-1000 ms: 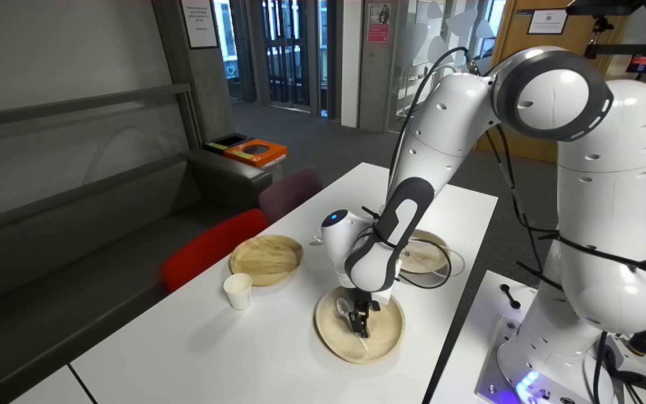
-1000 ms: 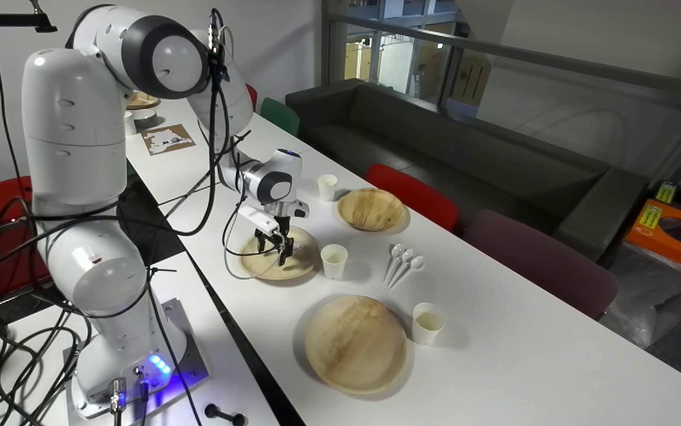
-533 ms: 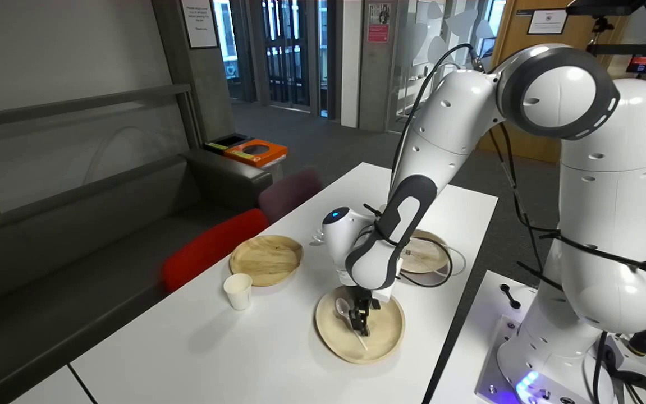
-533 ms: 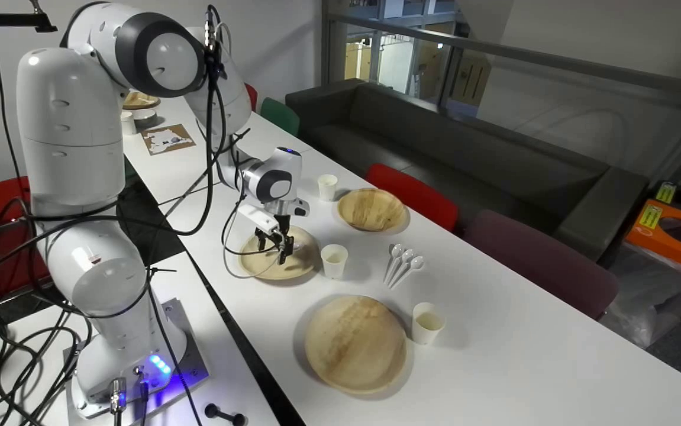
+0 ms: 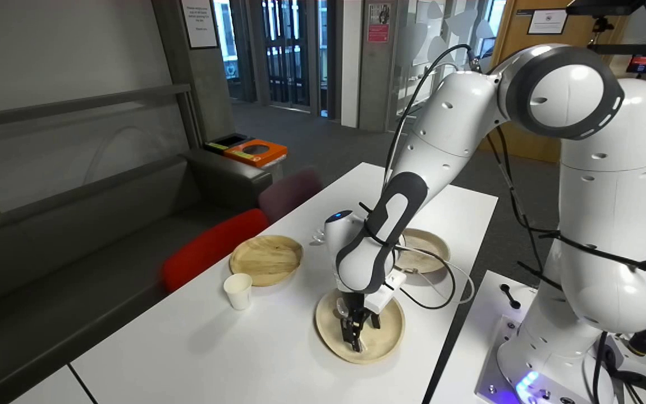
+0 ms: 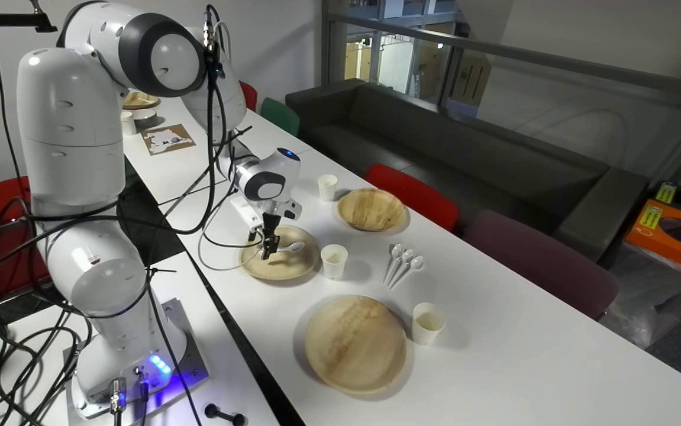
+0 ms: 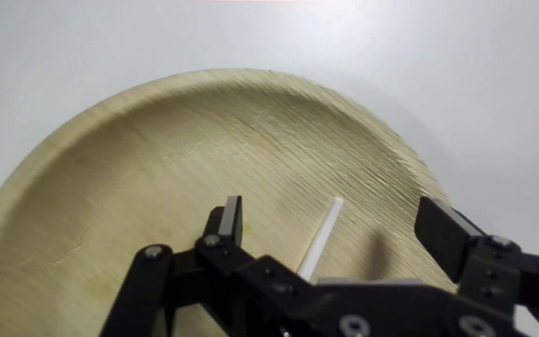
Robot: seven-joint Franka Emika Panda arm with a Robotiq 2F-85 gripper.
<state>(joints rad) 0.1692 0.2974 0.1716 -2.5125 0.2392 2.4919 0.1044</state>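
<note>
My gripper (image 7: 334,216) is open and empty, low over a round tan wooden plate (image 7: 147,182). A white plastic spoon lies on this plate. In the wrist view the spoon's handle (image 7: 321,241) slants between the two spread fingers, apart from both, and its lower part is hidden behind the gripper body. In an exterior view the gripper (image 5: 364,332) hides the middle of the spoon (image 5: 342,307), with the bowl showing on the plate (image 5: 387,339). The gripper (image 6: 261,242), the spoon's bowl (image 6: 294,246) and the plate (image 6: 284,272) also show in an exterior view.
A wooden plate (image 6: 371,210) and a paper cup (image 6: 328,187) stand on the table's far side. Another cup (image 6: 334,261) stands beside the spoon's plate. Several white spoons (image 6: 402,266) lie beyond it. A third plate (image 6: 356,344) and cup (image 6: 428,323) stand nearer that camera.
My gripper has turned and shifted along the spoon toward its handle end, still open. More of the spoon's bowl shows in an exterior view. The spoon and plate have not visibly moved.
</note>
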